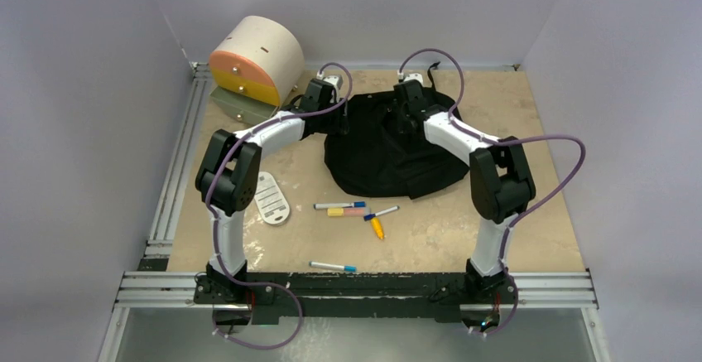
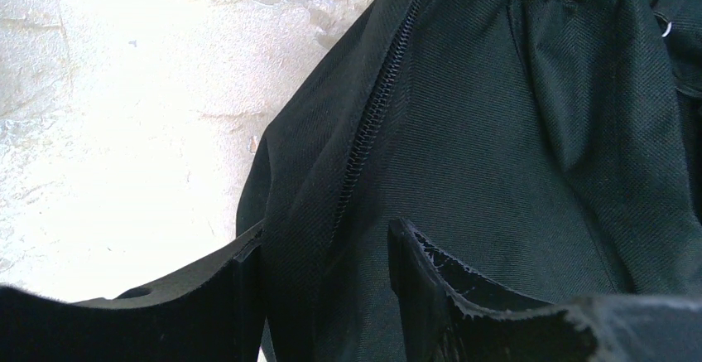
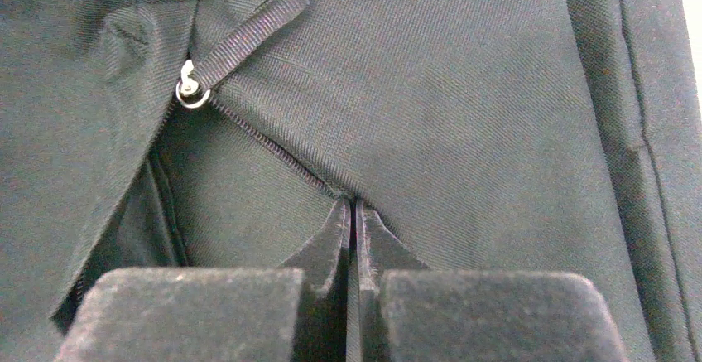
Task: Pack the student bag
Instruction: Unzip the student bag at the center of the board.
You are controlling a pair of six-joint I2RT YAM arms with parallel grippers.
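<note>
1. A cream-and-orange round box [image 1: 257,60] stands at the far left of the table [image 1: 530,130], just beside the left arm's wrist.
2. Several pens [image 1: 339,205] and a white card [image 1: 271,198] lie near the bag's front edge, well apart from both grippers.
3. The black bag [image 1: 389,151] lies at the far middle, under both grippers.
4. The left gripper [image 2: 327,242] is half-wide, clamping a fold along the bag's left zip [image 2: 372,113].
5. The right gripper [image 3: 352,213] is pinched together at a pocket zip, below its metal pull [image 3: 190,89]; I cannot tell whether it has caught any cloth.

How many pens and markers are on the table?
5. White marker, highlighter, white pen, yellow marker cluster before the student bag; another marker nearer the bases. More may be hidden.
</note>
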